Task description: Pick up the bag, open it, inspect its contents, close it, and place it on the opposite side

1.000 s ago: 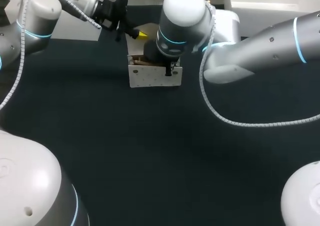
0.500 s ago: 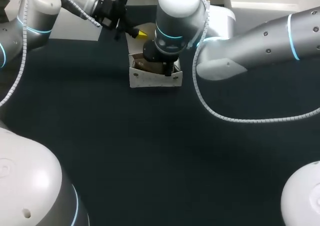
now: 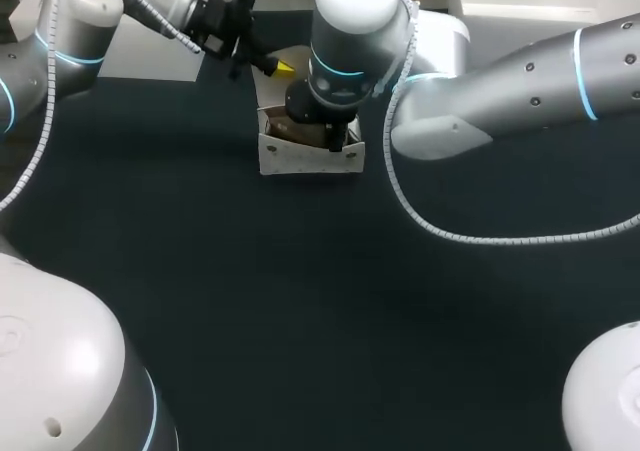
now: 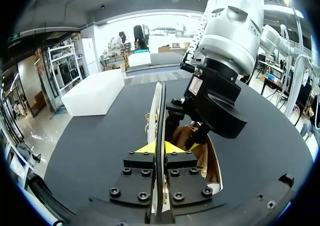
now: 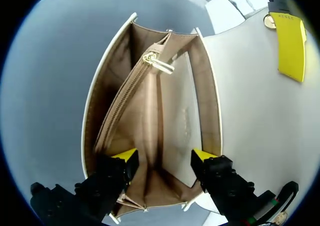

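Where the bag sits: the white bag (image 3: 305, 158) stands upright at the far middle of the dark desk (image 3: 300, 301), mouth up, its long axis running across the desk from my left to my right.
Flap: the flap (image 4: 159, 105) is lifted off the mouth and stands on edge at the bag's far side, toward my left arm.
Left gripper: the left gripper (image 4: 160, 147) has its fingers pressed together on the flap's free edge, one yellow tip on each face, and holds nothing else.
Right gripper: the right gripper (image 5: 165, 158) points down at a tilt at the mouth, near the bag's right end. Its fingers are spread wide and grip nothing. They span the bag's short width, one tip by each side wall.
Inside: tan lining, with a zipper (image 5: 122, 110) running along the long axis and its pull tab (image 5: 161, 64) at the end away from the right fingers. The open compartments look empty as far as they show.
Step in hand: most likely the inspection, with the right wrist looking down into the bag.
Relation that counts: the mouth lies directly under the right fingers and the flap lies beyond it on the left arm's side. Closing therefore falls to the left arm, which would fold the flap across the short axis.
Caution: the right gripper sits in the flap's path and would have to rise clear first.
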{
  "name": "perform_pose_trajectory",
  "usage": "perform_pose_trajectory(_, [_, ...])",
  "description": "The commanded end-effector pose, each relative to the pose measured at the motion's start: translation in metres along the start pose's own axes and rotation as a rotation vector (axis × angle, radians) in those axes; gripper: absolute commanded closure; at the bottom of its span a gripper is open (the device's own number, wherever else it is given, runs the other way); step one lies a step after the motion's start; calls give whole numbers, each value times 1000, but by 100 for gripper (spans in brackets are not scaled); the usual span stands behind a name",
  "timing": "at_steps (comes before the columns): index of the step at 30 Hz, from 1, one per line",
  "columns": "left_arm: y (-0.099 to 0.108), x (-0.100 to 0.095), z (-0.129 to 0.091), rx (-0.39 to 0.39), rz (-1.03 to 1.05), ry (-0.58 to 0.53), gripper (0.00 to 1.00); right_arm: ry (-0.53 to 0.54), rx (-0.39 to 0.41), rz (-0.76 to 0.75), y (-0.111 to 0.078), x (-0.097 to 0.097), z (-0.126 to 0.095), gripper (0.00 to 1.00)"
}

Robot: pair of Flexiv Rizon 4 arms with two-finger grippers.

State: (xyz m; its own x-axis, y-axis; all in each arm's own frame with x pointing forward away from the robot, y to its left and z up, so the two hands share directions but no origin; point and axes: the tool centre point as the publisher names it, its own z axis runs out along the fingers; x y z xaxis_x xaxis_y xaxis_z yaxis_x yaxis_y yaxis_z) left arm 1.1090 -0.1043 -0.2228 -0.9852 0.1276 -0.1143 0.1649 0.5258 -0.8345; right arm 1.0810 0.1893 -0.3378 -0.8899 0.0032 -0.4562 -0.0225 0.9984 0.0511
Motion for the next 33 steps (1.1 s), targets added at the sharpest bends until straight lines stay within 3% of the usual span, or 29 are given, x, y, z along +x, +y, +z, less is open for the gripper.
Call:
perform_pose_trajectory(1, [3, -2, 3, 7, 2, 6, 100, -4, 4, 1, 2, 1, 4, 0])
perform_pose_trajectory(21, [2, 0, 3, 6, 12, 6, 100, -14, 1, -1, 2, -3, 2, 0])
perform_pose_trajectory(25, [1, 1, 4, 4, 20, 5, 100, -21, 0, 0, 2, -4, -1, 33])
perform_pose_trajectory(27, [0, 1, 3, 1, 26, 3, 100, -38, 1, 5, 2, -6, -5, 34])
perform_pose_trajectory(28, [-1, 2, 3, 1, 28, 2, 100, -48, 0, 7, 2, -7, -7, 48])
perform_pose_trajectory(29, [-2, 2, 3, 0, 30, 1, 100, -60, -1, 9, 2, -8, -10, 55])
perform_pose_trajectory(31, [-2, 3, 3, -2, 33, -1, 100, -87, 1, 12, 2, -11, -18, 64])
perform_pose_trajectory(33, [-3, 4, 3, -5, 36, -4, 100, -116, 2, 15, 2, -14, -26, 65])
